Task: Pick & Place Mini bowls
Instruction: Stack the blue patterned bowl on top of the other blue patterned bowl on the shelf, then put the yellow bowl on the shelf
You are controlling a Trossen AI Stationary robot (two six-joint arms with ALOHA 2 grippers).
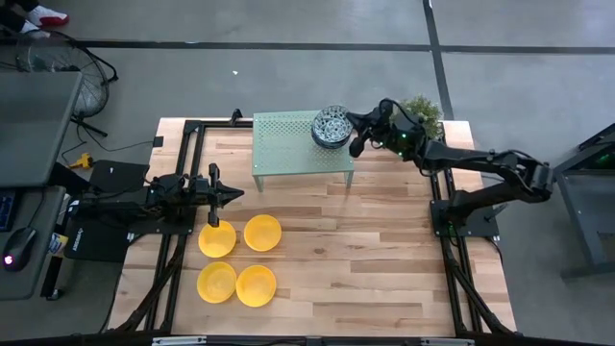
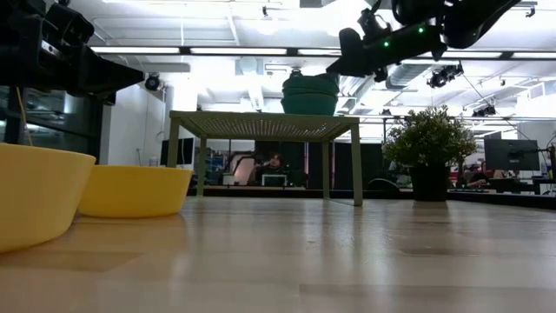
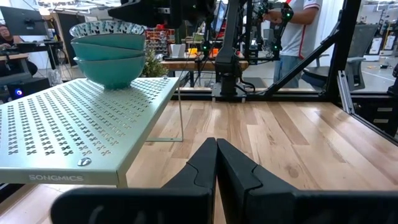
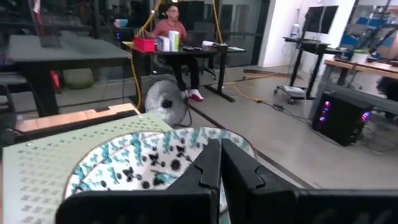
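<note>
Four yellow mini bowls (image 1: 238, 259) rest on their bases on the wood, two of them close by in the low view (image 2: 130, 189). The patterned mini bowls, teal outside, sit stacked (image 1: 332, 126) (image 3: 112, 53) (image 4: 155, 165) on the pale green rack's (image 1: 288, 144) far right corner. My right gripper (image 1: 354, 142) (image 4: 219, 144) is shut and hovers just above and beside the stack's right rim (image 2: 334, 68); I see no touch. My left gripper (image 1: 238, 194) (image 3: 216, 144) is shut and hangs in the air left of the rack, above the yellow bowls.
The rack stands on thin legs (image 2: 356, 165) with open space beneath it. A small potted plant (image 1: 423, 111) (image 2: 430, 152) stands at the table's far right corner, behind my right arm. Bare wood (image 1: 365, 259) lies to the right of the yellow bowls. People sit and stand in the room beyond.
</note>
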